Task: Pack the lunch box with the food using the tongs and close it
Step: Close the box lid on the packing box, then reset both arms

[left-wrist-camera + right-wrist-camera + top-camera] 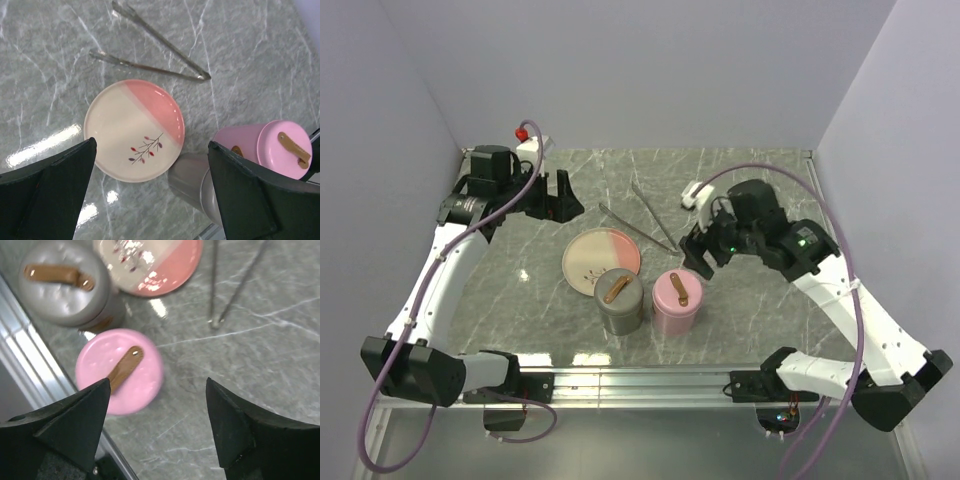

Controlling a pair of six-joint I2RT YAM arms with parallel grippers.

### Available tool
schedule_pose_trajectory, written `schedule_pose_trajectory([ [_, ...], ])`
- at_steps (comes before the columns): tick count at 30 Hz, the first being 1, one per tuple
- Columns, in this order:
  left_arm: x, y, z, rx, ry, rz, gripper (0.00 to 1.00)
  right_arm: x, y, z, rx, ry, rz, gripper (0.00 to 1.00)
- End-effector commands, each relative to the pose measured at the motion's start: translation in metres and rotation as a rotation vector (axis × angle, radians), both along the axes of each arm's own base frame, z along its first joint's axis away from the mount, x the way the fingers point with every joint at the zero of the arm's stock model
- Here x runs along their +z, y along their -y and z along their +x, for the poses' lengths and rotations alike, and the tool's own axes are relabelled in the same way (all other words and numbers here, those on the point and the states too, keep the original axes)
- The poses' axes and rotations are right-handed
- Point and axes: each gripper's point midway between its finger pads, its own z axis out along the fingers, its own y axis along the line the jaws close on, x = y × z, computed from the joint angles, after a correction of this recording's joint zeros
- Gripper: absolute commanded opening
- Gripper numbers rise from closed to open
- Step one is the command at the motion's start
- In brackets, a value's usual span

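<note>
Pink tub (676,300) and grey tub (619,303) lidded; plate (601,262) bare; tongs (640,218) idle on desk (750,200). Left gripper (560,200), right gripper (157,385): jaws apart, empty. Packing seemingly done; arms need only withdraw.

Two containers (620,303) (676,301), one plate (600,260), one tongs (195,76)

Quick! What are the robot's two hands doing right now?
Left hand: open, holding nothing.
Right hand: open, holding nothing.
</note>
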Motion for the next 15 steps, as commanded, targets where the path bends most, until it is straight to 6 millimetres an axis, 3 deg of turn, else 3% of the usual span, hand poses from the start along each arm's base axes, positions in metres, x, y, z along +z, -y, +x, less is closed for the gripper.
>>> schedule_pose_trajectory([
  [1,0.011,-0.005,0.005,0.001,0.043,0.031,0.99,0.038,0.015,0.02,-0.099,0.057,0.113,0.86],
  [6,0.005,-0.012,0.017,0.061,0.042,0.035,0.99,0.036,0.041,0.05,-0.25,-0.007,0.198,0.89],
  [15,-0.026,-0.028,0.023,0.11,0.023,0.087,0.99,-0.04,0.095,0.094,-0.531,-0.222,0.2,0.9],
])
